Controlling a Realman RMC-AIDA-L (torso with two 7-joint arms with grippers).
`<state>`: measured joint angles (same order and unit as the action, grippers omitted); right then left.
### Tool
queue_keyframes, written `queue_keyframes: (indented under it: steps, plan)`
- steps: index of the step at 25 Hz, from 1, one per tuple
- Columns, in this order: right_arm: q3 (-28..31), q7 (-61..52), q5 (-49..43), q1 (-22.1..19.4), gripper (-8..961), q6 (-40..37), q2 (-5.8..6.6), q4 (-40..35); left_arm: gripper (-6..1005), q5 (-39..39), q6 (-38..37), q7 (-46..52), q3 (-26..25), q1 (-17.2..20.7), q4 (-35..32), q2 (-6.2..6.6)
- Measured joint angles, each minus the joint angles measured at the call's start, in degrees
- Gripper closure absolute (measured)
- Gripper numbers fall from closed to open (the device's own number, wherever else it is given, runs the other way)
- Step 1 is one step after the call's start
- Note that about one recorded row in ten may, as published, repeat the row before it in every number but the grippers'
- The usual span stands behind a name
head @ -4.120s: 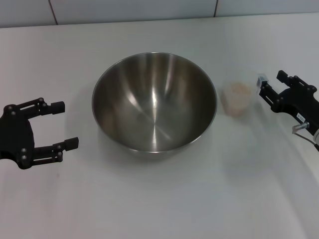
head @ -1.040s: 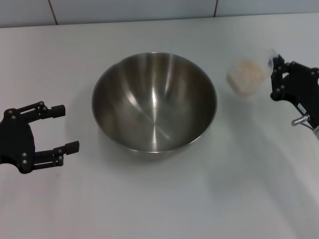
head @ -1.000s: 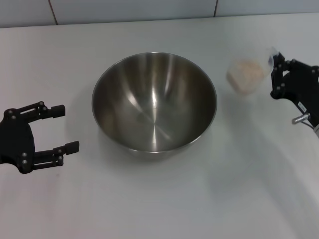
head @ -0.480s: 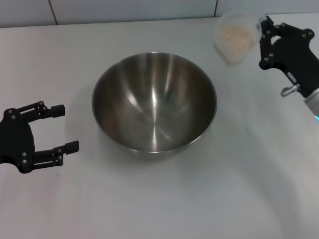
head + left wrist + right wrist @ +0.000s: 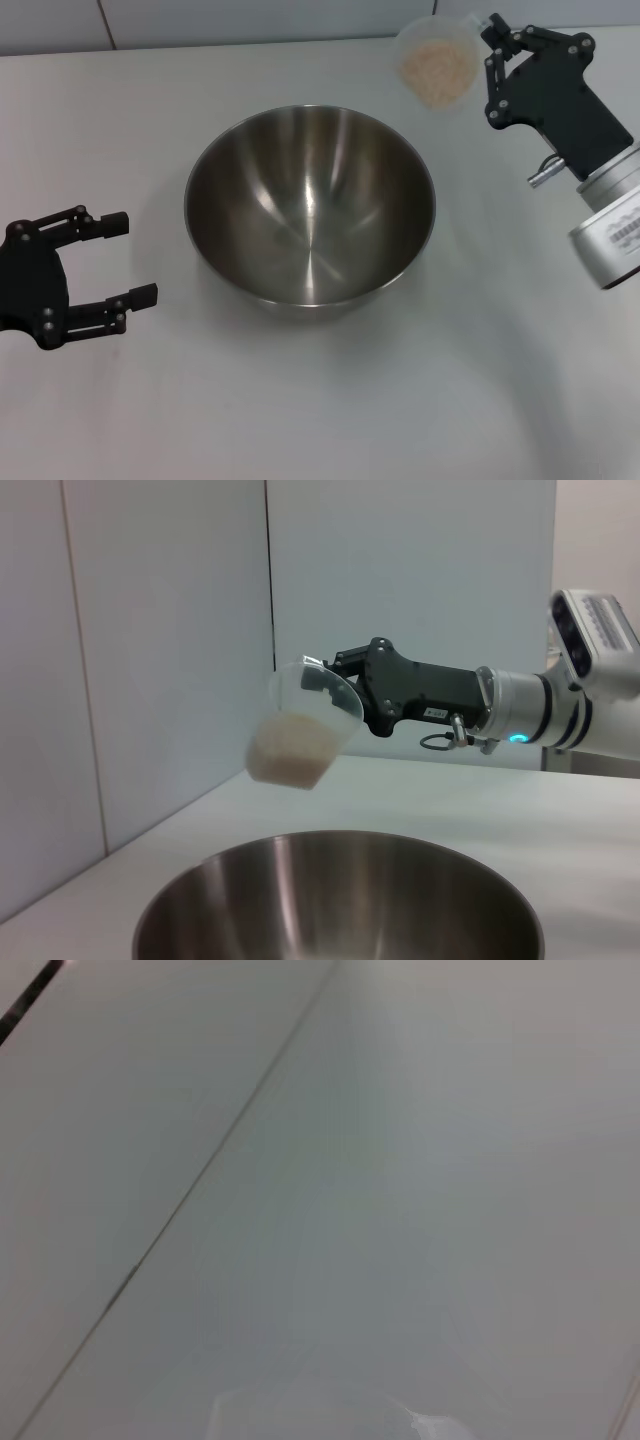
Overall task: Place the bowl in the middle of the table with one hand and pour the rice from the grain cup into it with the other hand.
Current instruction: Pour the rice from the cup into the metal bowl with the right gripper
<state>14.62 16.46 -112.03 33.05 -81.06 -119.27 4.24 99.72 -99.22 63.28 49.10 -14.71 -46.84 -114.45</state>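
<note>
The white surface (image 5: 300, 420) stretches out under me, tiled wall behind it. Dead centre sits the big stainless-steel mixing bowl (image 5: 310, 205), upright and with nothing in it, so the placing step looks finished. My right gripper (image 5: 487, 62) is up in the air beyond the bowl's far right rim, jaws clamped on the clear grain cup (image 5: 436, 62), which the left wrist view shows lifted and tilted toward the bowl. The rice (image 5: 437, 65) sits as a pale heap inside the cup; none has fallen. My left gripper (image 5: 130, 258) rests low at the bowl's left, well apart from it, jaws spread and holding nothing. I judge this the carry before the pour: next, bring the cup's lip over the bowl's opening, then tip further.
</note>
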Motion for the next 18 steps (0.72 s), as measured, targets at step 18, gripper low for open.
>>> queue_keyframes:
  steps: [18]
  plan:
    - [-0.4,25.6,-3.2,-0.7,949,-7.4,0.09,0.7,247,-0.1,0.2,0.0,-1.4,-0.5,0.0,-0.6]
